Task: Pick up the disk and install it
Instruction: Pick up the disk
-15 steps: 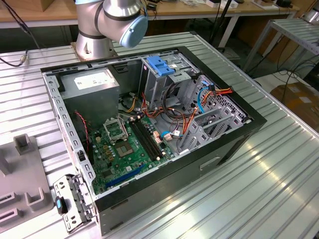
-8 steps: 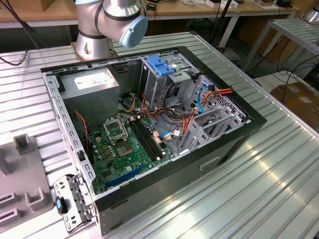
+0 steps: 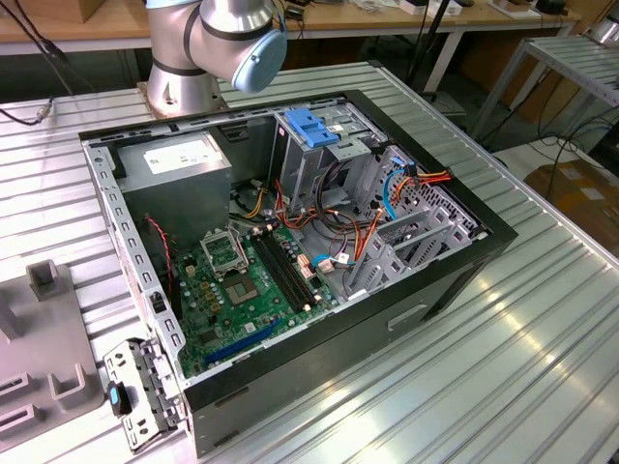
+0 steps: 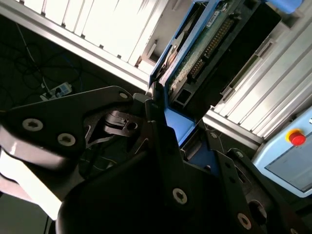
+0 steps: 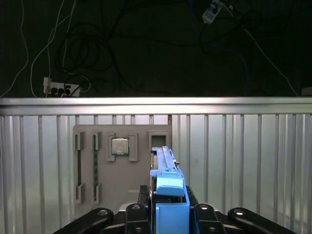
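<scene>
The gripper (image 5: 169, 201) is closed narrowly on the disk (image 5: 167, 165), its black fingers (image 5: 144, 197) pressed against either side of the blue end tab, so the disk stands on edge and sticks out ahead of the jaws, lifted clear above the table (image 5: 243, 161). In the second wrist view the gripper (image 4: 176, 124) clamps the same blue tab, and the disk (image 4: 209, 41) shows its green circuit side and one blue rail; its far end is cut off by the picture edge. The spots where the fingers meet the tab are mostly hidden behind the gripper's black links. In the first wrist view, beyond the disk, a grey tray (image 5: 87, 146) lies on the ribbed metal table and carries a square processor chip (image 5: 119, 145); past the table edge the floor is dark, with loose cables and a power strip (image 5: 58, 89). In the exterior view the arm (image 3: 218, 39) stands at the far side of an open computer case (image 3: 290, 242), whose green motherboard (image 3: 242, 290) and grey cage with a blue latch plate (image 3: 311, 126) lie exposed.
</scene>
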Tool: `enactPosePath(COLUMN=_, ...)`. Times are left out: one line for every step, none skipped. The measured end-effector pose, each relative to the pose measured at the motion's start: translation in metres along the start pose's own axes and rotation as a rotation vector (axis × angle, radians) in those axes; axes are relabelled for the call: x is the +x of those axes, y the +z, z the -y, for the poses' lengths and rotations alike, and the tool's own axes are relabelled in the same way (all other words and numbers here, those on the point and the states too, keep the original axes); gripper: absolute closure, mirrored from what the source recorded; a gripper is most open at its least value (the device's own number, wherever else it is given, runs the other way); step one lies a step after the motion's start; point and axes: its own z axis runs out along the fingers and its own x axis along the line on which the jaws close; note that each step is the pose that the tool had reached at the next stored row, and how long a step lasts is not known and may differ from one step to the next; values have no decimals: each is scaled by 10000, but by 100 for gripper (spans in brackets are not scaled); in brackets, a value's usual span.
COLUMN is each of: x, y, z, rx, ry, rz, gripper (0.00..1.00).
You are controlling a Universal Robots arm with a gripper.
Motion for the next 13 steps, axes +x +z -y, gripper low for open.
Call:
enactPosePath(x=0, y=-17, z=0, rx=0, ry=0, rz=0, gripper=63)
enactPosePath(x=0, y=-30, z=1, rx=0, ry=0, rz=0, gripper=63)
enactPosePath(x=0, y=-38, z=1, rx=0, ry=0, rz=0, gripper=63)
enactPosePath(x=0, y=-46, z=1, rx=1, ry=0, rz=0, gripper=63)
enactPosePath(x=0, y=-57, z=1, rx=0, ry=0, rz=0, gripper=63)
enactPosePath(x=0, y=-64, z=1, rx=0, ry=0, rz=0, gripper=63)
enactPosePath(x=-1, y=-78, z=2, rx=0, ry=0, rz=0, gripper=63)
enactPosePath(x=-1, y=-86, z=2, rx=0, ry=0, rz=0, gripper=63)
enactPosePath(x=-1, y=-94, z=2, rx=1, ry=0, rz=1, gripper=63)
enactPosePath(x=-1, y=-109, z=2, rx=0, ry=0, rz=0, gripper=63)
enactPosePath(x=-1, y=-121, z=2, rx=0, ry=0, rz=0, gripper=63)
enactPosePath(x=-1, y=-131, z=3, rx=0, ry=0, rz=0, gripper=63)
enactPosePath(x=-1, y=-139, z=3, rx=0, ry=0, rz=0, gripper=63)
